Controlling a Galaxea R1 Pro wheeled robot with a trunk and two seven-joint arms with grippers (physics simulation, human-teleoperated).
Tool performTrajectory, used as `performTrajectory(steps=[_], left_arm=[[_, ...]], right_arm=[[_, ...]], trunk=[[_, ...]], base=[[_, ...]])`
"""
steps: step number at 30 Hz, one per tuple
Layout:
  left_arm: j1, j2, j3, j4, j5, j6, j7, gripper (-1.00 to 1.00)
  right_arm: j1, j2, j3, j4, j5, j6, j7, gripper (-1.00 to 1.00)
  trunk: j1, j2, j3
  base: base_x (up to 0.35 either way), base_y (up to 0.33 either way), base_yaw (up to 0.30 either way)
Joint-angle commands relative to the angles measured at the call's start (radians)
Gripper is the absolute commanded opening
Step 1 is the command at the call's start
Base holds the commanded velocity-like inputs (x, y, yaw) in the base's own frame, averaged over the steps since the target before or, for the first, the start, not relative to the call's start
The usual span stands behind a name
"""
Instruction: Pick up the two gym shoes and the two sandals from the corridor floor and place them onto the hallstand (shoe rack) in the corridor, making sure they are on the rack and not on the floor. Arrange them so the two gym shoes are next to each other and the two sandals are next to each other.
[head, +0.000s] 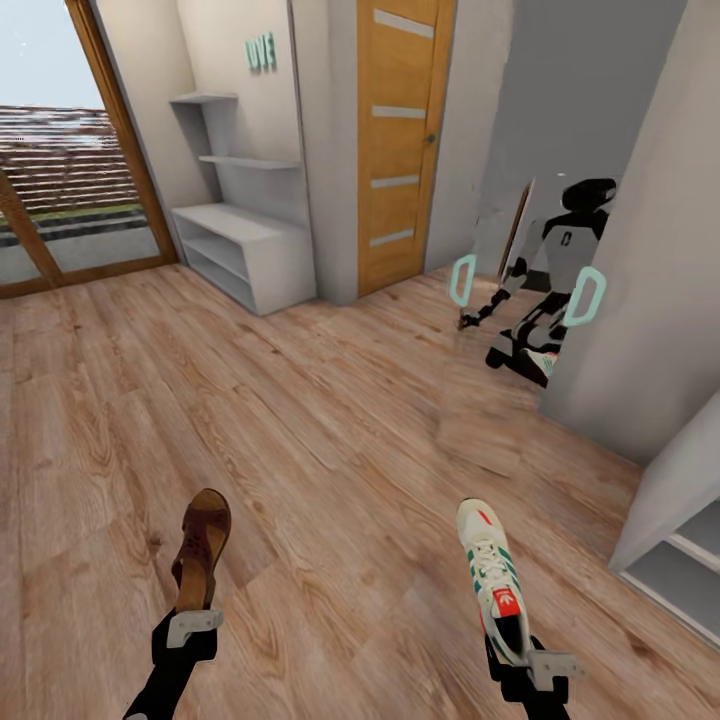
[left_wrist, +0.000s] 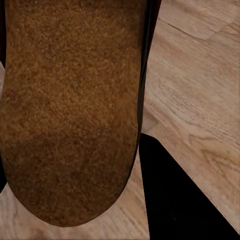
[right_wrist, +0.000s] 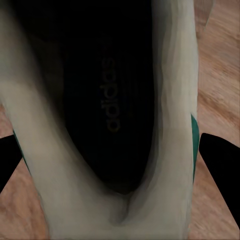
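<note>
Shoes held above the corridor floor (head: 330, 440), hallstand (head: 245, 245) far off by the back wall.
You had the left gripper (head: 190, 625) clamped on a sandal (head: 203, 545), the right gripper (head: 530, 660) clamped on a gym shoe (head: 492, 575).

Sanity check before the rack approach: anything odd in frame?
Nothing damaged or spilled. Left gripper holds a sandal, right gripper a gym shoe, both above the floor. The hallstand stands across the corridor, its shelves bare.
</note>
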Motion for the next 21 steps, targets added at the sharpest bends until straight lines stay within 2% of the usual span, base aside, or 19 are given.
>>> performTrajectory(steps=[1,14,21], left_arm=[[-0.001,0.000,0.001,0.001,0.000,-0.002,-0.002,-1.00],[-0.001,0.000,0.001,0.001,0.005,-0.001,0.000,-1.00],[-0.001,0.000,0.001,0.000,0.004,-0.001,0.000,-1.00]], right_arm=[[0.000,0.000,0.004,0.001,-0.009,-0.003,0.004,-1.00],[0.000,0.005,0.005,0.001,-0.008,-0.003,0.004,-1.00],[0.000,0.013,0.005,0.001,-0.009,-0.003,0.001,-1.00]], trunk=[[0.000,0.000,0.001],[0.000,0.000,0.021],[0.000,0.000,0.030]], base=[[0.140,0.266,0.000],[0.172,0.268,0.041],[0.087,0.048,0.168]])
